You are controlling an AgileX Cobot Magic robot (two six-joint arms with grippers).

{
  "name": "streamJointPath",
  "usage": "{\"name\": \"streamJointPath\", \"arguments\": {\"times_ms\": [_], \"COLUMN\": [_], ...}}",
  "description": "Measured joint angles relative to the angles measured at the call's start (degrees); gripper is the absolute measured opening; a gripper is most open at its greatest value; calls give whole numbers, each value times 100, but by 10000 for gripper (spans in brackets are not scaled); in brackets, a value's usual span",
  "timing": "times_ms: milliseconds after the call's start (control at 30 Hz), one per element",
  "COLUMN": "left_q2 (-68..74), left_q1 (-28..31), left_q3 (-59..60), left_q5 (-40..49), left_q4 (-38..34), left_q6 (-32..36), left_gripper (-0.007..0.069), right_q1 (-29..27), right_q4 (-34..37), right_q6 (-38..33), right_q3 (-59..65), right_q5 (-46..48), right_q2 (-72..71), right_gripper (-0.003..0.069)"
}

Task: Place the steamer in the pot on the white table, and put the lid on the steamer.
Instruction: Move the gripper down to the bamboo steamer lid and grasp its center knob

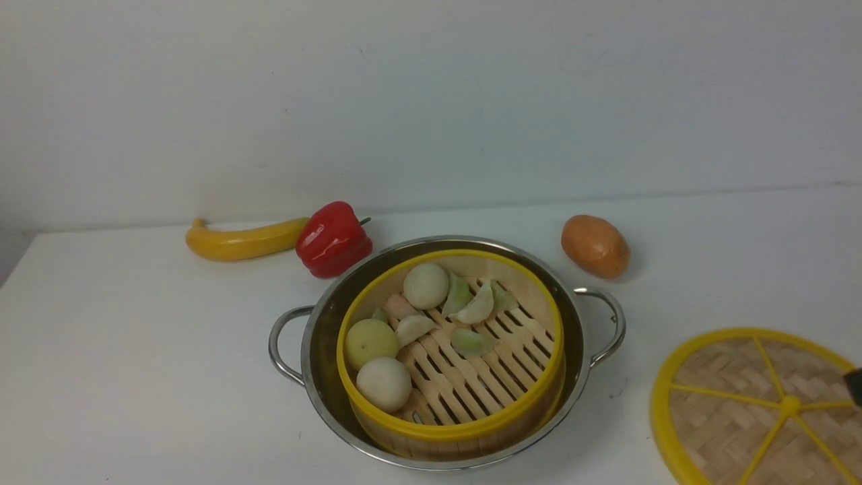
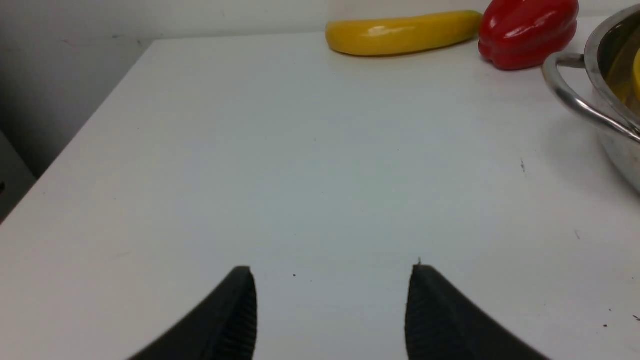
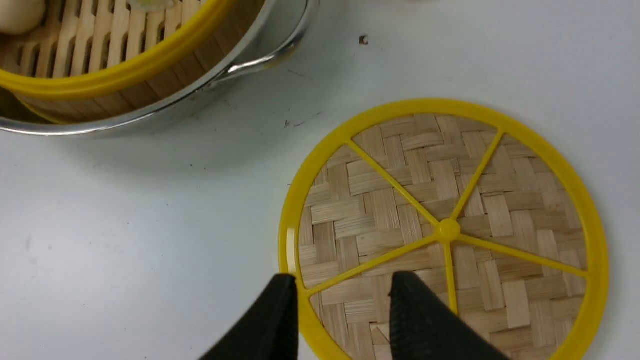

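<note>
The steamer (image 1: 485, 367), a yellow-rimmed bamboo basket with pale buns and dumplings, sits inside the shiny pot (image 1: 322, 337) in the middle of the white table (image 1: 135, 350). The woven lid (image 1: 734, 404) lies flat on the table to the right of the pot. In the right wrist view my right gripper (image 3: 345, 277) is open over the lid (image 3: 395, 200). One finger is outside the yellow rim and the other is over the weave. Only a dark tip of the right gripper (image 1: 854, 385) shows in the front view. My left gripper (image 2: 332, 270) is open over bare table, left of the pot (image 2: 610, 125).
A yellow banana (image 1: 242, 242) and a red pepper (image 1: 333, 239) lie behind the pot on the left. A brown potato (image 1: 596, 246) lies behind it on the right. The table's left edge (image 2: 75, 145) is close to my left gripper.
</note>
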Motion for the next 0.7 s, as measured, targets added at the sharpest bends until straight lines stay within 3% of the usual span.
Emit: {"name": "streamJointPath", "arguments": {"times_ms": [233,700], "left_q2": [0,0], "left_q1": [0,0], "left_q3": [0,0], "left_q5": [0,0], "left_q4": [0,0], "left_q6": [0,0], "left_gripper": [379,379], "right_q1": [0,0], "right_q4": [-102,-541], "right_q6": [243,279], "right_q3": [-401,-920], "right_q5": [-39,-321], "right_q2": [1385,3522], "right_gripper": [321,328]}}
